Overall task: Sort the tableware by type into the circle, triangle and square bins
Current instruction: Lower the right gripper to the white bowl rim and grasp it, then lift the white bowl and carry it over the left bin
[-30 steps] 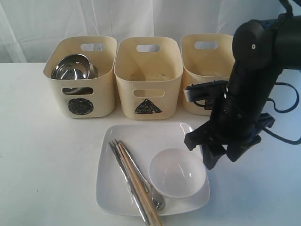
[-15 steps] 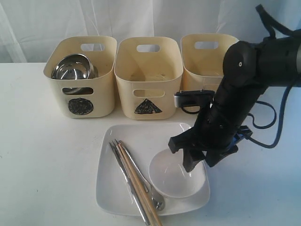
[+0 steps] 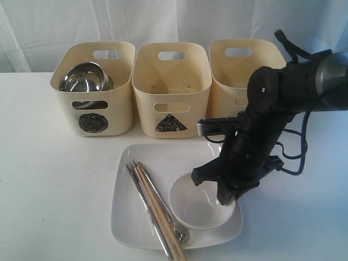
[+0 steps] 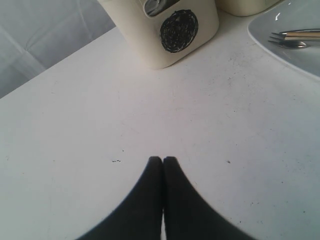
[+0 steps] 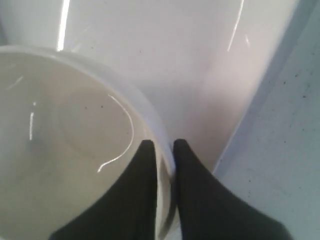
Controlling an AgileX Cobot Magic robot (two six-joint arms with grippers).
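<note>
The white table (image 3: pixel 49 190) carries three cream tubs in a row along its far side: the circle bin (image 3: pixel 122 98), the triangle bin (image 3: pixel 187 106) beside it, and the square bin (image 3: pixel 228 81), whose mark is hidden behind the right arm. Only the circle bin shows contents, the shiny steel bowl (image 3: pixel 84 79) tilted inside. What lies in the other two cannot be made out, and no mugs are plainly visible. In front of the bins lies the white square plate (image 3: pixel 130 217), bearing the rest. The small white bowl (image 3: pixel 196 204) is on its right half. On its left half the wooden chopsticks (image 3: pixel 157 206) lie alongside the metal cutlery (image 3: pixel 142 198) (fork, knife and spoon, packed too close to separate cleanly). By my reckoning the job is early: one piece visibly binned, with the plate, bowl, chopsticks and cutlery all left.

The right arm folds down from the right over the plate's far right corner, wrist bent steeply downward. The right gripper (image 5: pixel 162 145) straddles the small bowl's rim, one finger inside and one outside, pinching it. The bowl looks to be sitting on the plate, not lifted clear. The left gripper (image 4: pixel 163 160) hangs over bare table near the circle bin, fingertips pressed together on nothing
</note>
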